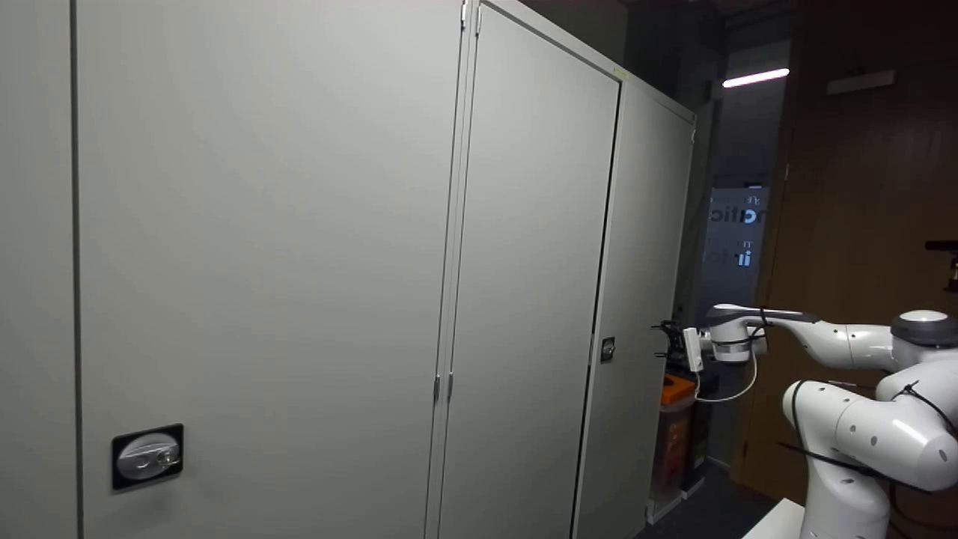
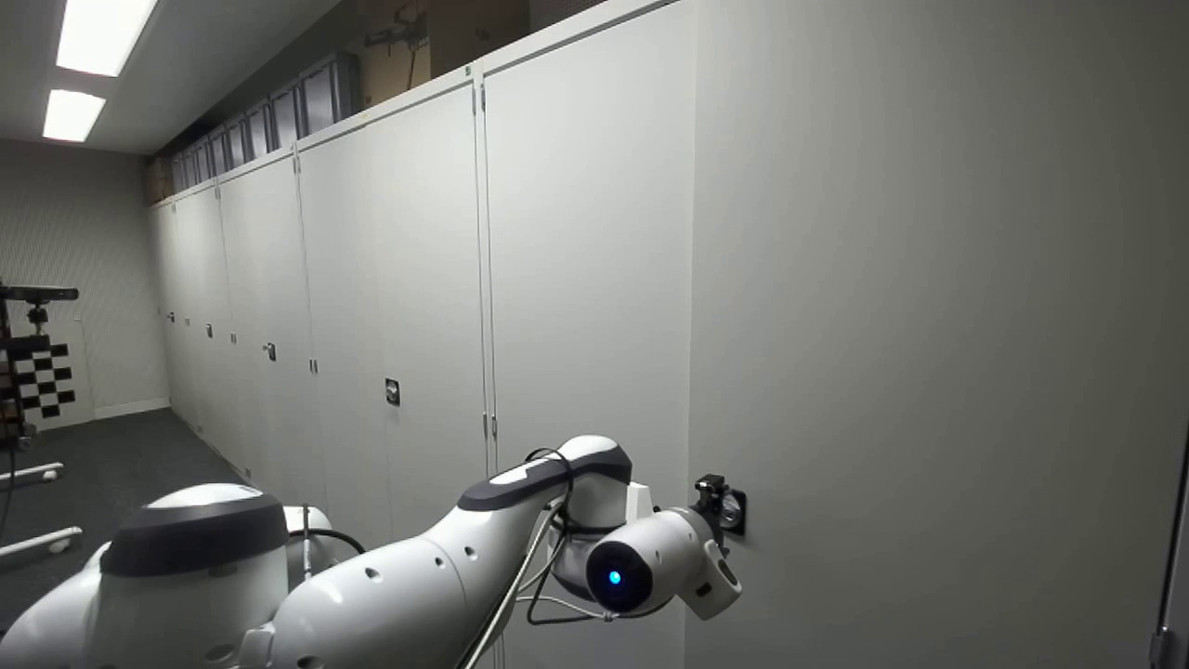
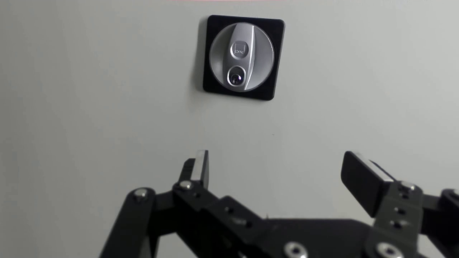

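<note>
In the wrist view the tool (image 3: 277,168) holds nothing, its fingers (image 3: 363,182) wide apart, and the silver turn-handle (image 3: 241,59) sits toward half past eleven from it on a seemingly closed cabinet door (image 3: 333,86), so positioning looks partly done, contact not yet made.

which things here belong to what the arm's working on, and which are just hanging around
Seemingly part of the work:
tool, open
silver turn handle nearest it, untouched
grey cabinet door bearing that handle

Just around:
orange-lidded bin
checkerboard
grey boxes up high
</note>
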You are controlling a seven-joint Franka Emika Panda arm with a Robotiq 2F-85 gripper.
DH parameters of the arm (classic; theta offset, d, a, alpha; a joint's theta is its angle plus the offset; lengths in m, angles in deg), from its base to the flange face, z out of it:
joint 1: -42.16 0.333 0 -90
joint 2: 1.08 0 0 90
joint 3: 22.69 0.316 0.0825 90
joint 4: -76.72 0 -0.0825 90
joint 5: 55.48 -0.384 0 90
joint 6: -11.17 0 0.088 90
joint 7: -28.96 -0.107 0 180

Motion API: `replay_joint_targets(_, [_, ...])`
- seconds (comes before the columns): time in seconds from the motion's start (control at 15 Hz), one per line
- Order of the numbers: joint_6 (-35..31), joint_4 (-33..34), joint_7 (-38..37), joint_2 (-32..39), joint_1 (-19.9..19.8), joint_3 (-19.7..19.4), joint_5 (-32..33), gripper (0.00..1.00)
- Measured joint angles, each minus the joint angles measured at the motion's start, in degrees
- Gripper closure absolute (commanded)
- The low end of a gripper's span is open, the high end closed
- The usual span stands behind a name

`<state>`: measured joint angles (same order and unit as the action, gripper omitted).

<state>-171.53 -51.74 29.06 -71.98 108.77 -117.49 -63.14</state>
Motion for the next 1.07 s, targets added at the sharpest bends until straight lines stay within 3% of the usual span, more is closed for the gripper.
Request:
replay_joint_targets(0.47, [-3.3, -0.3, 0.0, -0.1, 0.4, 0.0, 0.0, 0.00])
replay_joint_targets(1.07, [-8.5, -0.2, 1.5, -4.6, 7.9, -0.5, 3.2, 0.00])
